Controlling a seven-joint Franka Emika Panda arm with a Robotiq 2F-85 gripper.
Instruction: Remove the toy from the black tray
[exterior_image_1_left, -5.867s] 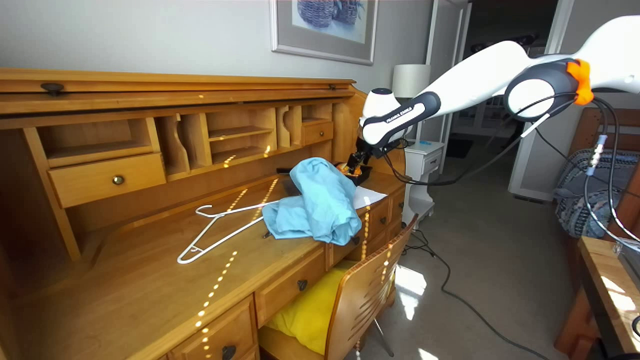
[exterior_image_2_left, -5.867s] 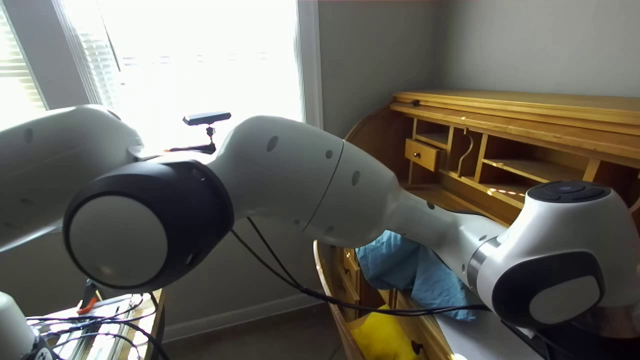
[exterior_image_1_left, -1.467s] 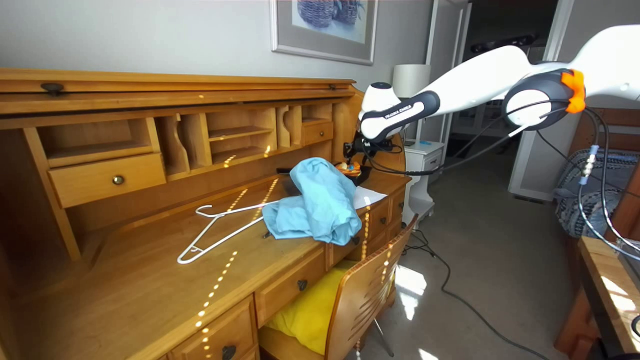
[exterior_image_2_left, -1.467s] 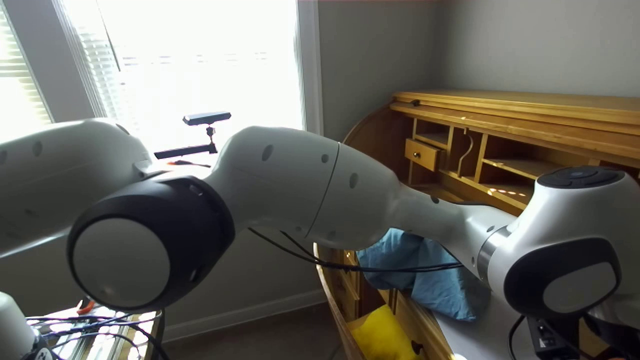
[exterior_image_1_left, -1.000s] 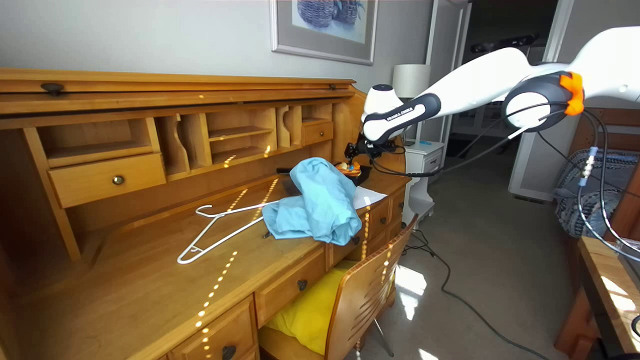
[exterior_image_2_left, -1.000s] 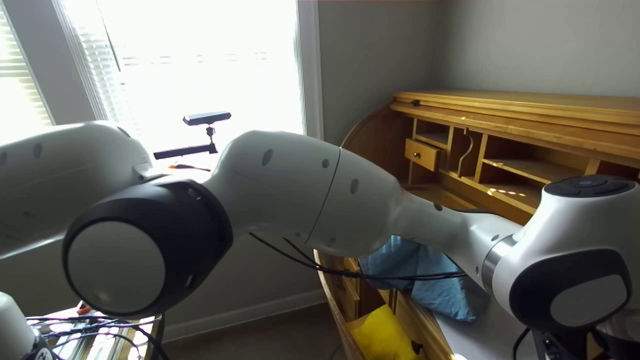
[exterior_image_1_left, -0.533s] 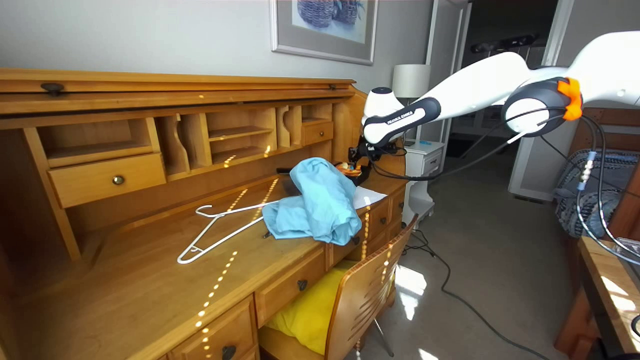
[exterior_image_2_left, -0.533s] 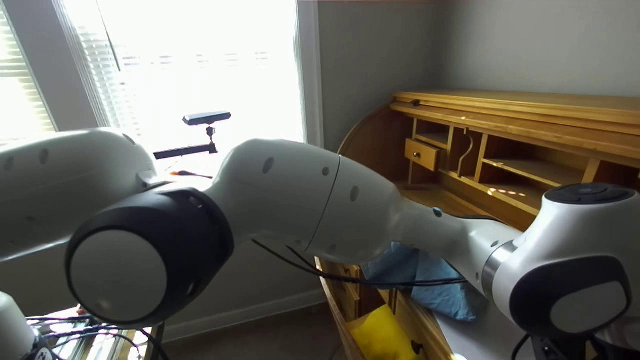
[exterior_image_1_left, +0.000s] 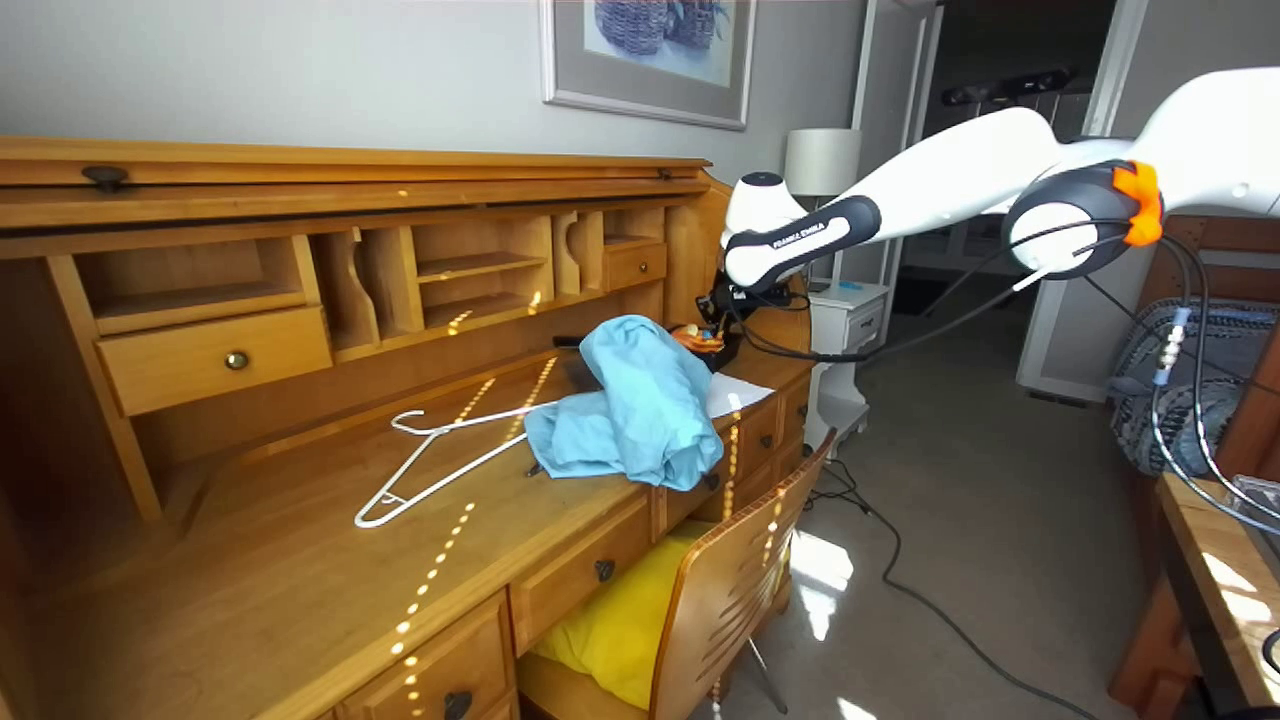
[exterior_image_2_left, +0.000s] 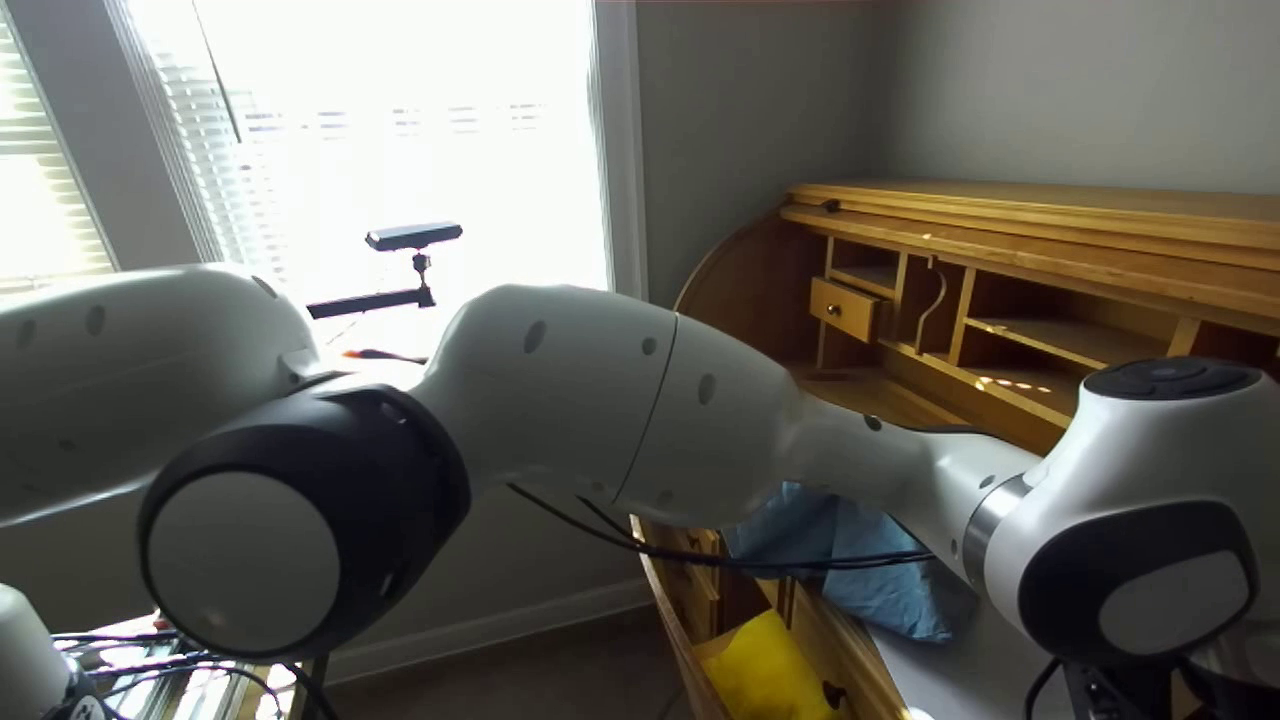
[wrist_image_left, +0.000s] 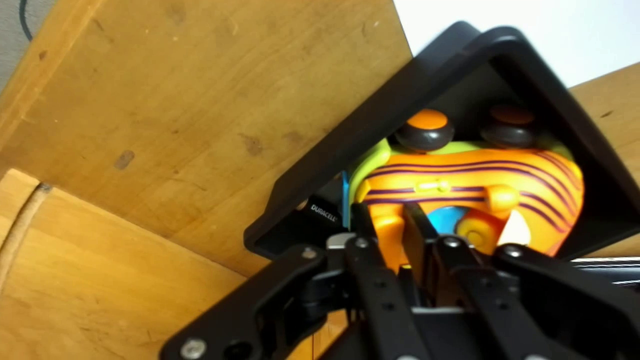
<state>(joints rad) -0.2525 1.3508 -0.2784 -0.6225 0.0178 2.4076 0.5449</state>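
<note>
In the wrist view the striped orange plastic toy (wrist_image_left: 470, 182), in the rectangular black tray (wrist_image_left: 360, 137), lies mainly right of the black hand (wrist_image_left: 387, 214); jaws narrowly apart; clamping unclear.

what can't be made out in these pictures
Wrist view: part of the toy and whether it is gripped, hidden by the claw.
In an exterior view: part of the black tray, behind the blue cloth.
In an exterior view: framed picture, cut off by the top edge.

toy (wrist_image_left: 470, 179): glossy plastic | black tray (wrist_image_left: 350, 142): smooth, seemingly plastic | desk (wrist_image_left: 200, 125): smooth wood | blue cloth (exterior_image_1_left: 645, 410): matt
</note>
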